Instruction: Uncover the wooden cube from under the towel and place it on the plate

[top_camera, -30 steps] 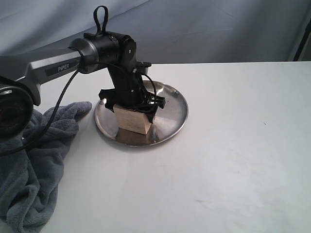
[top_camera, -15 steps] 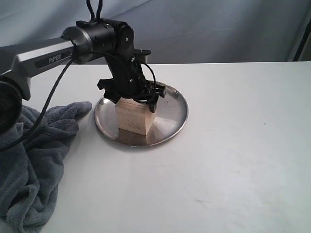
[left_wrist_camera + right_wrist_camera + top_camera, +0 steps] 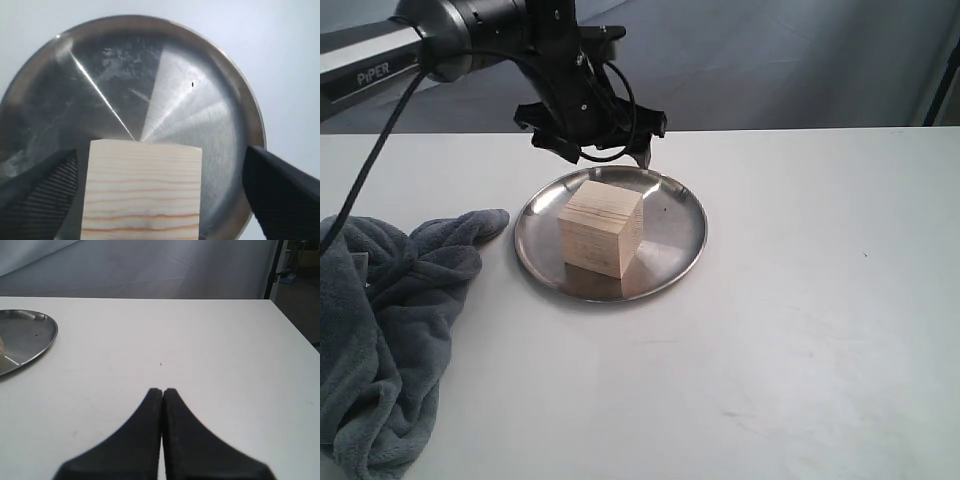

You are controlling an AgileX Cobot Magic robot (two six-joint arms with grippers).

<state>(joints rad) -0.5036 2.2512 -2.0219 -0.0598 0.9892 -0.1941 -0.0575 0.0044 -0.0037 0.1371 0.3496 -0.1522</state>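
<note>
Seemingly done: the pale wooden cube (image 3: 601, 228) sits on the round shiny steel plate (image 3: 683, 236), centre-left of frame, left gripper (image 3: 592, 152) hovering above it, jaws spread and empty; only a clean retreat appears to remain.

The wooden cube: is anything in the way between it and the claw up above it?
No, nothing visible is. The left gripper hangs open right above the wooden cube, with only air between them. The cube already sits on the plate, and the towel lies off to the side.
</note>
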